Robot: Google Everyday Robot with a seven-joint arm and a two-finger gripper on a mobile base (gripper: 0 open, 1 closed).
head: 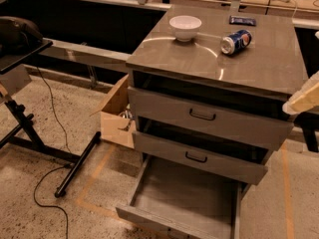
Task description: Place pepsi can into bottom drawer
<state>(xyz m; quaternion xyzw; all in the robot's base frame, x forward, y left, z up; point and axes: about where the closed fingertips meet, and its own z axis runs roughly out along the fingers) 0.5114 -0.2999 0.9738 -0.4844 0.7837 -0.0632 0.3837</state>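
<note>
Camera view: the gripper (303,99) is just poking in at the right edge, a pale cream bit sitting about level with the cabinet's front right corner. It's wide open.

The pepsi can (236,42) is up and to the left of it, lying on its side on the cabinet top (259,68), silver end facing front-left. Further left of the gripper, past the can, sits a white bowl (185,27), and a flat dark blue packet (242,20) lies just behind the can.

The bottom drawer (184,198) is down and left of the gripper, pulled wide open with a bare grey floor. The top drawer (164,111) and middle drawer (224,164), left of and below the gripper, are each pulled out a bit. A cardboard box (115,116) sits on the floor far left of the gripper, right beside the cabinet.
</note>
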